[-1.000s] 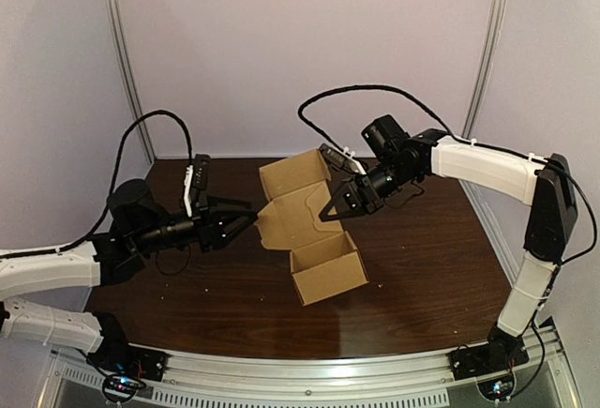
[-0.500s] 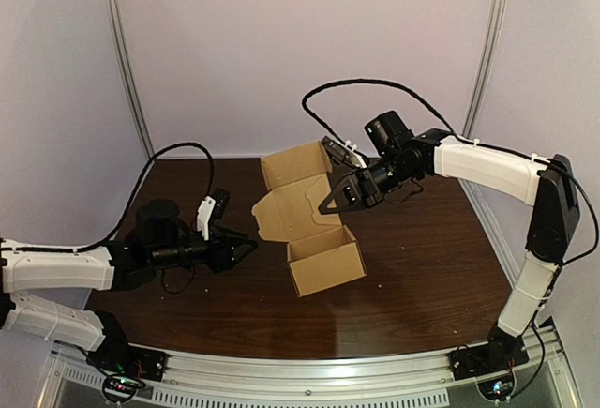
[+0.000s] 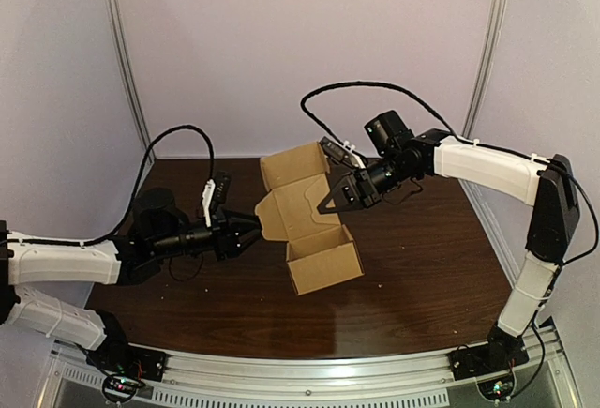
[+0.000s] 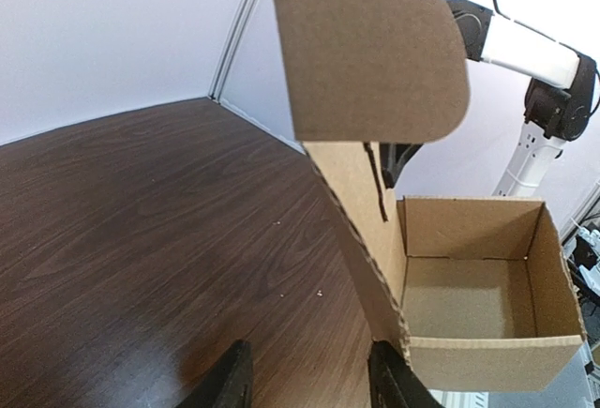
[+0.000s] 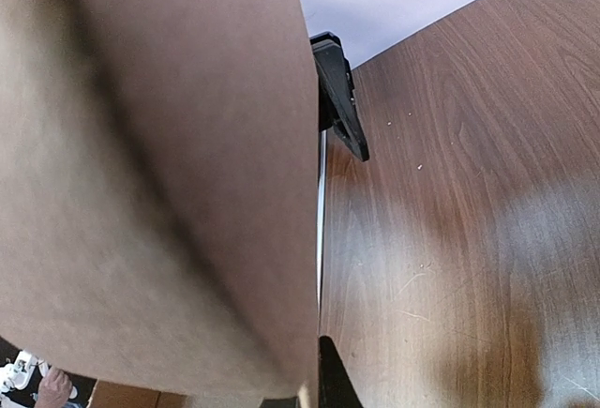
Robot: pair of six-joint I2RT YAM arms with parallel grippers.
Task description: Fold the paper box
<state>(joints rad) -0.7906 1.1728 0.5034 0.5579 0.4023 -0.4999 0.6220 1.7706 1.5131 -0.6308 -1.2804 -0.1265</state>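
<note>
One brown corrugated cardboard box (image 3: 326, 272) is held up by the right hand above the middle of the dark wood-grain table (image 3: 422, 277). Its open tray faces up and its tall lid panel (image 3: 302, 209) rises from the tray's far wall toward 12 o'clock. A rounded flap (image 3: 269, 223) sticks out from the lid's side toward 9 o'clock. The left hand (image 3: 248, 236) lies low at 9 o'clock from the box and points at that flap, with its tips just beside it. In the left wrist view this hand (image 4: 314, 385) is released. Its two dark fingers (image 4: 232, 382) stand apart at the bottom edge, and bare table (image 4: 141, 202) shows between them. The box (image 4: 487, 295) lies ahead toward 2 o'clock, its near corner just above the other finger, and the rounded flap (image 4: 370, 42) stands overhead. Whether that finger touches the cardboard cannot be told. The right hand (image 3: 330, 204) reaches in from 2 o'clock and meets the lid's edge above the tray. In the right wrist view the box (image 5: 159, 164) fills the side toward 9 o'clock as one blurred brown sheet. Beyond the sheet's edge, the left gripper (image 5: 339, 98) shows at 12 o'clock and this hand's two black fingertips at 6 o'clock. They are close together at that edge, so the hand (image 5: 330, 239) is clamped on the sheet. The table (image 5: 450, 192) spreads toward 3 o'clock.
</note>
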